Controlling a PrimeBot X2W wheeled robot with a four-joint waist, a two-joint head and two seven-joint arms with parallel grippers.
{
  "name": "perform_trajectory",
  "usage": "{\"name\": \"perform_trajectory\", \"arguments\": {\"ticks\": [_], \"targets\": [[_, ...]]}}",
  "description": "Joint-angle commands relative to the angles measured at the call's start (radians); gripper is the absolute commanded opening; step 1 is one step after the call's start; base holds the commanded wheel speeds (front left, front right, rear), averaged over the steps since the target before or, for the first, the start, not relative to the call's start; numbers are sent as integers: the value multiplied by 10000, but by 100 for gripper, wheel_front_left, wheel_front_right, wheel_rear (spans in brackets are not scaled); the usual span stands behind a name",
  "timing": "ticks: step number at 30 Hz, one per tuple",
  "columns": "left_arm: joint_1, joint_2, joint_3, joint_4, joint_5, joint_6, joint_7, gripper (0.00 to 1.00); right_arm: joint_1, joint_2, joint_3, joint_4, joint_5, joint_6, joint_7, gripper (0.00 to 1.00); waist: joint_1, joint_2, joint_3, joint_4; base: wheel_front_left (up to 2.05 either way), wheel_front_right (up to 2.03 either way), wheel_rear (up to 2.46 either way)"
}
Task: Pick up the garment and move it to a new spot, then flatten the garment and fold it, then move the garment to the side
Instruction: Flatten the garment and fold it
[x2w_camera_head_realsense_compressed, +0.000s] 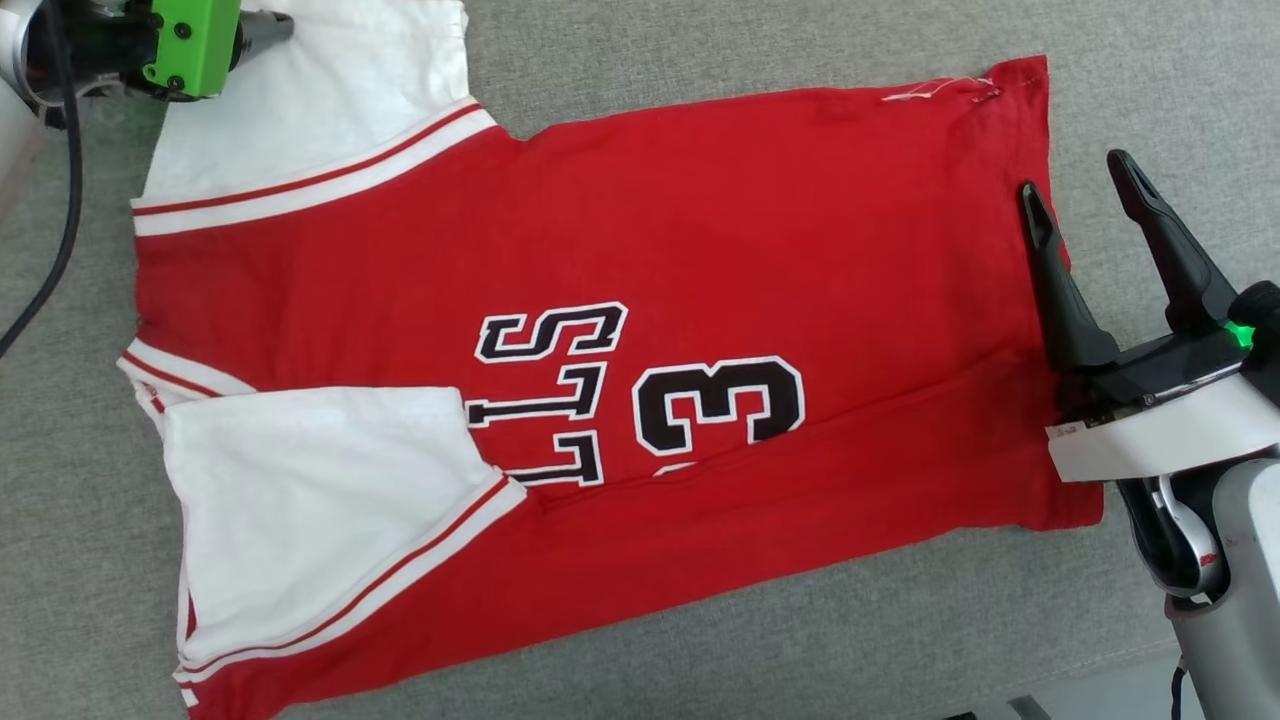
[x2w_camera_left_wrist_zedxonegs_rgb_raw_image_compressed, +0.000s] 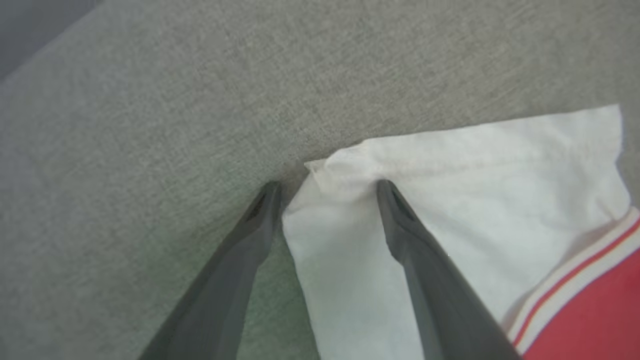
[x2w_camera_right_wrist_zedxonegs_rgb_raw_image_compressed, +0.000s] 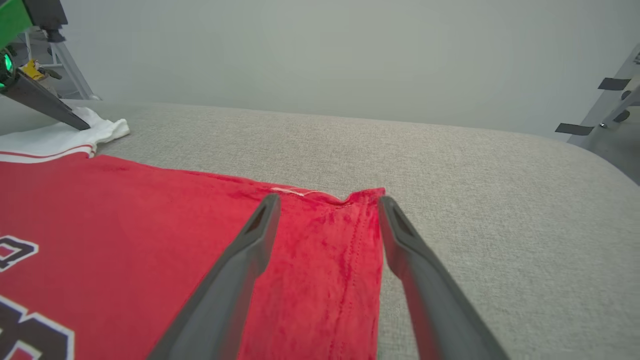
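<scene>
The red jersey-style T-shirt with white short sleeves (x2w_camera_head_realsense_compressed: 760, 240) lay spread across the grey woven-fabric bench (x2w_camera_head_realsense_compressed: 700, 60). Its collar end pointed toward the bench's left side and its hem toward the right, not far from the near edge. The side nearer the robot looked already turned in. A long crease ran along it, cutting off the bottom of the black-and-white "3" (x2w_camera_head_realsense_compressed: 718, 405), and the near white sleeve (x2w_camera_head_realsense_compressed: 310, 500) lay folded over the red front. The far white sleeve (x2w_camera_head_realsense_compressed: 330, 110) lay spread flat toward the far edge.

The left end effector (x2w_camera_left_wrist_zedxonegs_rgb_raw_image_compressed: 325, 184) stood wide, its two dark fingers astride the outer corner of that far sleeve (one tip over grey fabric, the other over white cloth), gripping nothing. The right end effector (x2w_camera_head_realsense_compressed: 1075, 178) was equally wide and empty, straddling the hem near its far corner.

By my reading, moving and flattening were done and folding was roughly half through — the far side remained to be brought over, then any further folds and the shift to the side.
</scene>
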Motion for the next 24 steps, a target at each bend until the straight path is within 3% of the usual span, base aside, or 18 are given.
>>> {"name": "perform_trajectory", "arguments": {"ticks": [1, 6, 12, 16, 24], "targets": [[293, -12, -243, 88, 75, -49, 102, 0, -190, -5, 8, 63, 123, -7, -111, 100, -1, -1, 61, -45, 0, 0, 0], [433, 32, -342, -130, 76, -53, -373, 0, -407, -181, -397, -5, 169, -7, -248, 100, -1, -1, -126, 113, 0, 0, 0], [556, 40, -363, -696, -4, -54, -1360, 0, -1051, -1260, -1212, -388, 411, -7, 407, 100, -1, -1, -746, 570, 0, 0, 0], [746, 58, -497, -1274, 41, -54, -1989, 0, -1797, -2284, -1076, -284, 1219, -7, 1899, 100, -1, -1, -1138, 929, 0, 0, 0], [1101, -118, -729, -2238, 209, -55, -2904, 0, -3362, -4207, 751, 615, 3124, -7, 6840, 100, -1, -1, -1491, 1575, 0, 0, 0]]}}
